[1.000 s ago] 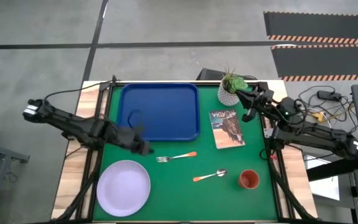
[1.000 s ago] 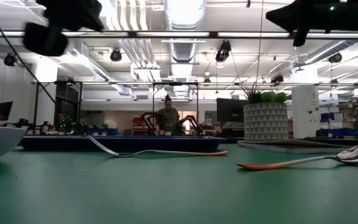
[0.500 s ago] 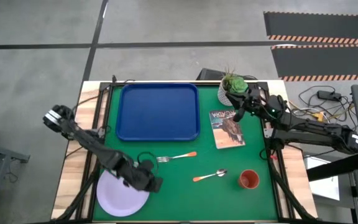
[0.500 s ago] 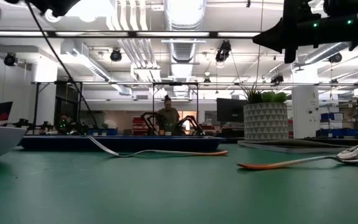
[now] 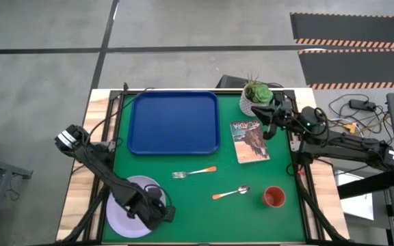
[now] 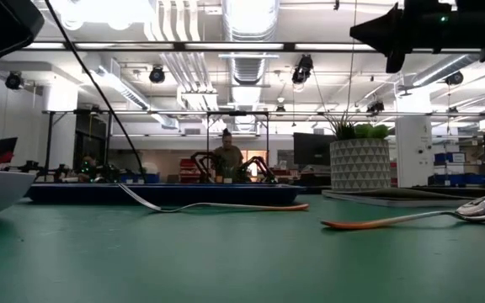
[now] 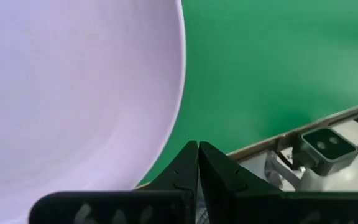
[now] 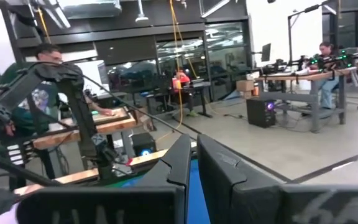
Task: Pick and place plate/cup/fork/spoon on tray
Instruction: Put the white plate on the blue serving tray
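The lavender plate (image 5: 130, 205) lies flat on the green mat at the near left and also shows in the left wrist view (image 7: 73, 93). My left gripper (image 5: 163, 216) is shut and hangs above the plate's near right rim, its fingertips (image 7: 197, 144) touching nothing. The fork (image 5: 193, 172) and the spoon (image 5: 231, 193) lie on the mat at mid table. The orange-red cup (image 5: 273, 197) stands at the near right. The blue tray (image 5: 175, 123) lies at the far side. My right gripper (image 5: 265, 117) is shut and raised by the plant pot.
A white pot with a green plant (image 5: 254, 100) stands at the far right, and a printed booklet (image 5: 253, 141) lies just in front of it. A small camera (image 7: 325, 143) sits on the table's near wooden edge. People sit at benches in the room beyond.
My left gripper has swung from the tray's near left corner toward the table's near edge, past the fork's prongs, and now stands over the plate's near right part. The tableware has not moved.
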